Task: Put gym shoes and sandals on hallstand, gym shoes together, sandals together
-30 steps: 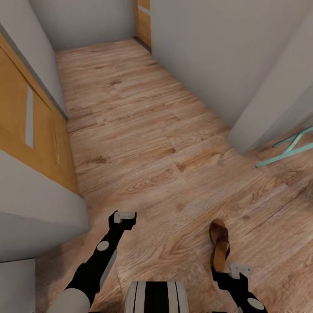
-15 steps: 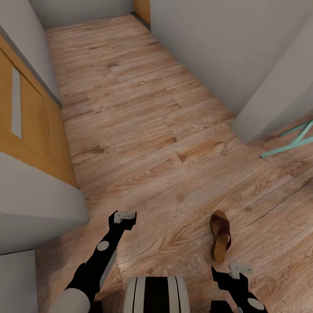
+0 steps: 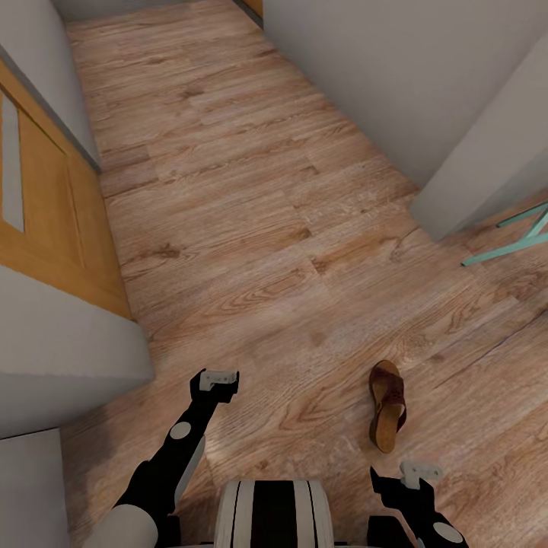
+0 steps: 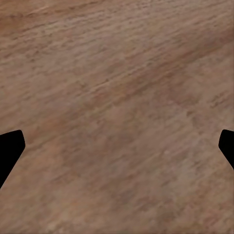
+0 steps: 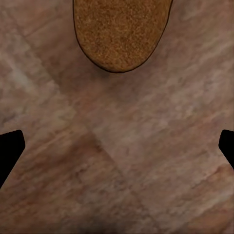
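Sandal now slightly farther ahead of the right gripper, probably through camera motion.

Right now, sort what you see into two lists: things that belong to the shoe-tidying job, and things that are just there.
Belongs to the job:
- sandal, lying right side up, cork footbed showing
- corridor floor it lies on
- right gripper, open, just short of the sandal
- left gripper, open, over bare planks

Just there:
- wooden door
- teal frame
- grey walls

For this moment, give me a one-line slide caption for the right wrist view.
Open right gripper hovers over the wood-grain corridor floor, the tan cork-like footbed of a sandal just ahead.
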